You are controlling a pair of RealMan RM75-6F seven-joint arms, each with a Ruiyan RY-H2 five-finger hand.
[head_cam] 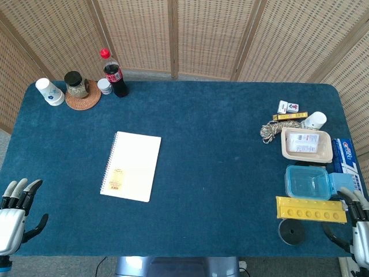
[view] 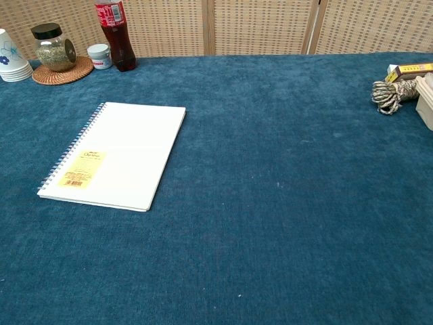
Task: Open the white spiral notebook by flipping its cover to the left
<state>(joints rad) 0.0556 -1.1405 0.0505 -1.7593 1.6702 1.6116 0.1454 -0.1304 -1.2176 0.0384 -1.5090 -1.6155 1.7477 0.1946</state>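
Note:
The white spiral notebook (head_cam: pixel 131 166) lies closed on the blue table, left of centre, with its spiral along the left edge and a yellow label near its lower left corner. The chest view shows the same notebook (view: pixel 115 154) flat and closed. My left hand (head_cam: pixel 14 212) hovers above the table's front left corner, fingers apart, holding nothing, well away from the notebook. My right hand (head_cam: pixel 358 225) is at the front right corner, also with nothing in it. Neither hand appears in the chest view.
At the back left stand a cola bottle (head_cam: pixel 115 75), a jar on a wicker coaster (head_cam: pixel 77 86), a small white pot (head_cam: pixel 105 86) and stacked paper cups (head_cam: pixel 49 92). On the right lie a rope bundle (head_cam: pixel 273 130), a beige tray (head_cam: pixel 307 145), a blue box (head_cam: pixel 309 182) and a yellow strip (head_cam: pixel 310 209).

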